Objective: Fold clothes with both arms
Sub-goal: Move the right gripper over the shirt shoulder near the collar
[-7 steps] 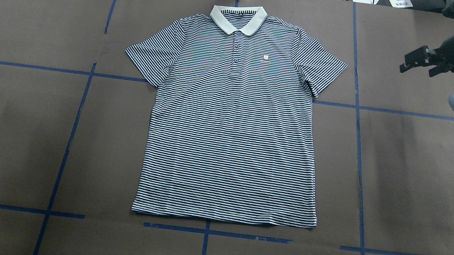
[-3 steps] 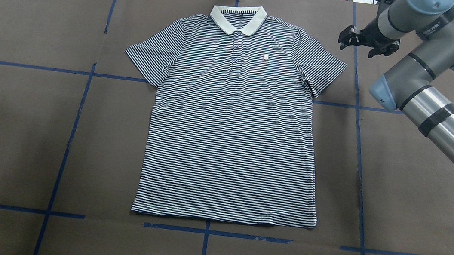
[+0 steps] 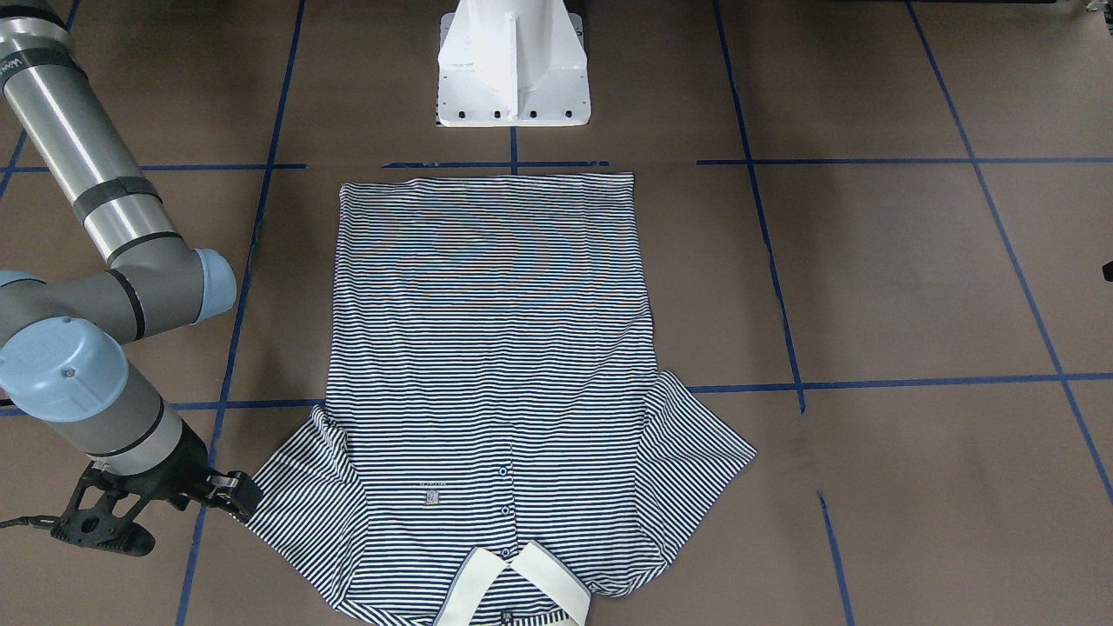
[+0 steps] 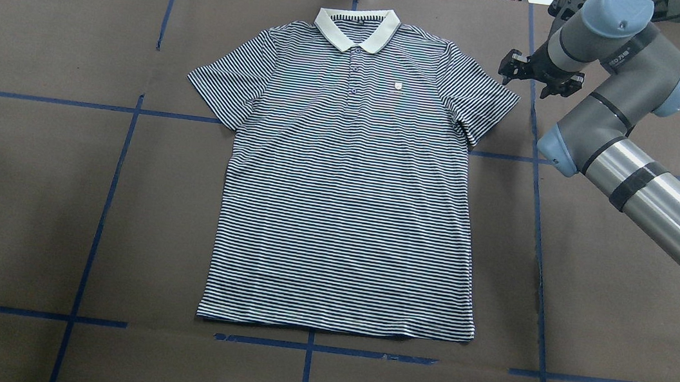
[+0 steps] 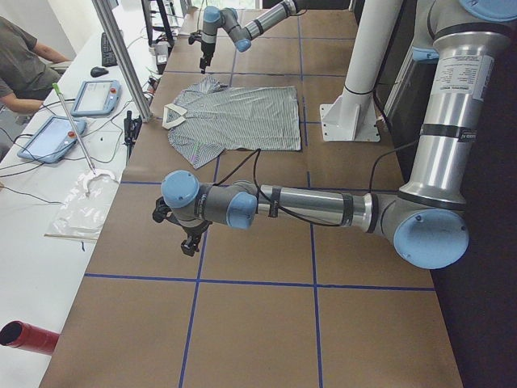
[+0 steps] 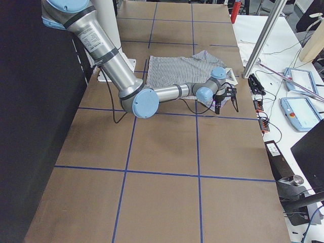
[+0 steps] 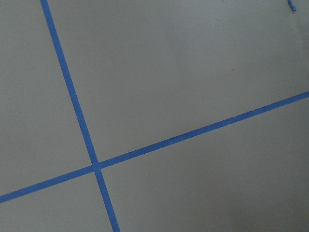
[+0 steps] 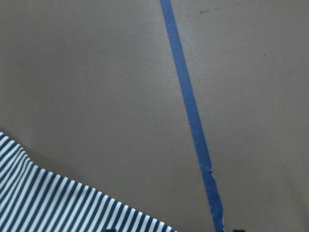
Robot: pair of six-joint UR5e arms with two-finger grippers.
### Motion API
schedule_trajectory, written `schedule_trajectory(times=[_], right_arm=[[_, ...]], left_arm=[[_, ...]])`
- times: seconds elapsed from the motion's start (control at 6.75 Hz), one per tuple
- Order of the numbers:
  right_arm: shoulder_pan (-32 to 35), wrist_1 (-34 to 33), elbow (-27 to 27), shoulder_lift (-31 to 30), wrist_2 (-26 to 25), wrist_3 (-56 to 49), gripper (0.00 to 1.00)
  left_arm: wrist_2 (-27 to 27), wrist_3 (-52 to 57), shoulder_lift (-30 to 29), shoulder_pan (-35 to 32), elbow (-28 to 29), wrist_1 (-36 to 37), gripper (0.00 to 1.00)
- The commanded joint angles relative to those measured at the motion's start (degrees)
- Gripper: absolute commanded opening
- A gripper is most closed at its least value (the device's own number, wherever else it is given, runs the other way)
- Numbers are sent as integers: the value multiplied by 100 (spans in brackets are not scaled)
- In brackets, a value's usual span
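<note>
On brown table (image 4: 22,191): navy-and-white striped polo shirt (image 4: 345,204), flat, unfolded.
Right black two-finger gripper (image 4: 527,83): jaws spread, empty, just beside shirt.
Left black two-finger gripper (image 5: 190,240): jaw state cannot be told.

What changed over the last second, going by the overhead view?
The right arm's black two-finger gripper swung in from the table's right edge toward the navy-and-white striped polo shirt. It now hangs open close beside the sleeve on the robot's right. Nothing was taken hold of or let go. The shirt stayed flat and unfolded, with its collar away from the robot, and the left arm stayed out of the overhead view.
</note>
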Motion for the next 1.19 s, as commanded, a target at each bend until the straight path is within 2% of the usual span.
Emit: schedule_trajectory(times=[0.0, 0.15, 0.3, 0.44, 0.59, 0.74, 1.04], right_arm=[[-96, -6, -91, 5, -114, 15, 81], [-132, -6, -109, 5, -228, 15, 77], [-150, -6, -109, 13, -229, 15, 66], [-158, -6, -109, 13, -229, 15, 50], [-167, -6, -109, 13, -229, 24, 16], [-167, -6, -109, 13, -220, 15, 0], [-167, -6, 82, 40, -212, 6, 0]], left_arm=[[0, 3, 43, -1, -29, 0, 100], [0, 3, 44, -1, -38, -9, 100], [0, 3, 44, -10, -73, -9, 100], [0, 3, 52, -10, -73, -9, 100], [0, 3, 52, -10, -73, -9, 100], [0, 3, 52, -10, -73, -9, 100], [0, -6, 52, -10, -73, -9, 100]])
